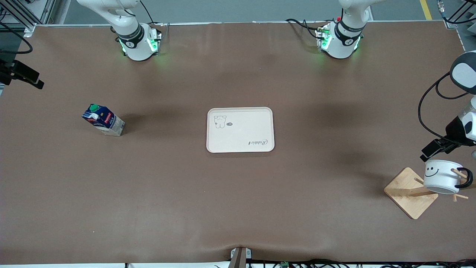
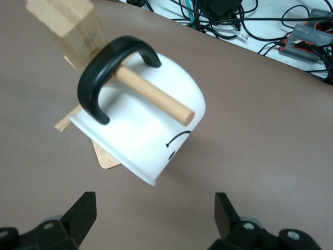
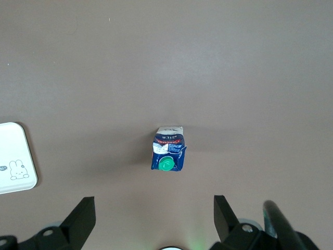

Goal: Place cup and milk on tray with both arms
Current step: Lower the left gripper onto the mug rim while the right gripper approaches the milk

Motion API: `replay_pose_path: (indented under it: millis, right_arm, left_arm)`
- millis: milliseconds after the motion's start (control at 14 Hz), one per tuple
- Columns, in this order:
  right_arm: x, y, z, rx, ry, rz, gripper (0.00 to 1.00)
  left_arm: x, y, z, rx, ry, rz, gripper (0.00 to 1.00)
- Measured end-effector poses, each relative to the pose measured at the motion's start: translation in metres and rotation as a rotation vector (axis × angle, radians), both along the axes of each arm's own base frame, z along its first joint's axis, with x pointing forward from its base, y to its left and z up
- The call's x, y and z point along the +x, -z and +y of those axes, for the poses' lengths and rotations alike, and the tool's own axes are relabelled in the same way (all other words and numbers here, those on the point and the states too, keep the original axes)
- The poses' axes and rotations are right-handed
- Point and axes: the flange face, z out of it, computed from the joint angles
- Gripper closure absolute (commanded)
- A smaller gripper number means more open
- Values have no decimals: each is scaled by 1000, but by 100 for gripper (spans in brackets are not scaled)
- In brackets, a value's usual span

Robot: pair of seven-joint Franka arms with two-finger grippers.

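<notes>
The white smiley cup (image 1: 442, 176) hangs by its black handle on a peg of a wooden rack (image 1: 409, 193) at the left arm's end of the table. In the left wrist view the cup (image 2: 151, 130) lies on its side on the peg (image 2: 156, 96). My left gripper (image 2: 154, 211) is open and empty, just above and beside the cup (image 1: 428, 152). The blue milk carton (image 1: 103, 120) stands upright at the right arm's end. My right gripper (image 3: 154, 211) is open and empty, high over the table, with the milk (image 3: 168, 151) below it. The cream tray (image 1: 240, 129) lies mid-table, bare.
The rack's square wooden base sits near the table's edge at the left arm's end, with more pegs (image 1: 460, 196) sticking out. Cables and plugs (image 2: 244, 21) lie off the table edge next to the rack. A corner of the tray (image 3: 15, 156) shows in the right wrist view.
</notes>
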Motion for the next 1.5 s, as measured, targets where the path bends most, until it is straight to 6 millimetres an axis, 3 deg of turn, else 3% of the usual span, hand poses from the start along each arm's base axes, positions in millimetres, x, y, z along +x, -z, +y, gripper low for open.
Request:
replay_pose_path:
  millis: [429, 714, 1143, 1500]
  right_arm:
    - [20, 28, -1, 2, 0, 40, 0]
    - [25, 24, -1, 0, -1, 29, 0]
    - [34, 29, 2, 0, -8, 37, 0]
    - [34, 29, 3, 0, -9, 40, 0]
  left_arm:
    - [19, 4, 5, -6, -5, -12, 3]
    - [21, 6, 6, -6, -9, -24, 9]
    - [24, 16, 7, -7, -12, -27, 34]
    - [23, 18, 4, -9, -8, -21, 49]
